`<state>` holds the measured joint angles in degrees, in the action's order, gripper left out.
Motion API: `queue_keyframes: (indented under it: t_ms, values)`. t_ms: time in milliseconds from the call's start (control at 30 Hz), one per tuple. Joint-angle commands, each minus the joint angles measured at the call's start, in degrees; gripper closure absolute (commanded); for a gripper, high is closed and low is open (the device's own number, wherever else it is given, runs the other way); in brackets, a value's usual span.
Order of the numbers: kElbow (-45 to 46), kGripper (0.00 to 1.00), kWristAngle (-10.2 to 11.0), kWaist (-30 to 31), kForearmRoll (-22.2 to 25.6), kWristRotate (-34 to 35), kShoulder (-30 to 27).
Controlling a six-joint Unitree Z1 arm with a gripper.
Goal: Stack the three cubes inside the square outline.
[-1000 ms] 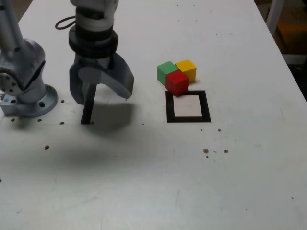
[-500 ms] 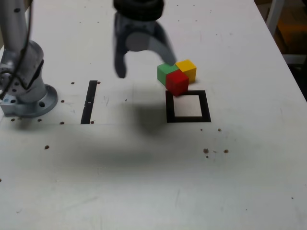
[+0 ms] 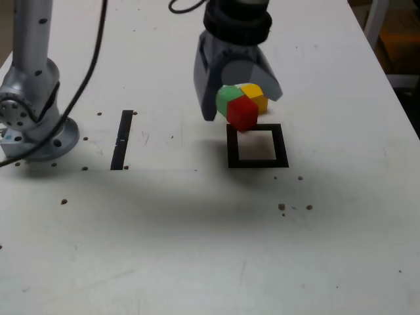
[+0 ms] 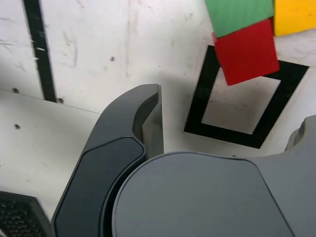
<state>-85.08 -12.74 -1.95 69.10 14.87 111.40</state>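
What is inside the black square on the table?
Mostly bare white table shows inside the square outline. The red cube sits across its far edge, one corner poking over the tape. The green cube and yellow cube lie outside.

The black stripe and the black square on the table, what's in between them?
Nothing: in the exterior view, only bare white table lies between the tape strip and the square outline.

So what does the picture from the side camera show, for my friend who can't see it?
A grey robot gripper hangs open above three small cubes bunched together on a white table: green cube, yellow cube and red cube. The red cube overlaps the far edge of a black square outline; a black tape strip lies toward the exterior view's left.
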Motion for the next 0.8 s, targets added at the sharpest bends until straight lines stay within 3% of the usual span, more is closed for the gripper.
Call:
queue_keyframes:
  t_ms: [0,767]
  values:
    - [0.5,0.00,0.3,-0.1,-0.9,0.5,0.5]
    - [-1.2,0.04,3.8,-2.7,-2.4,0.4,8.2]
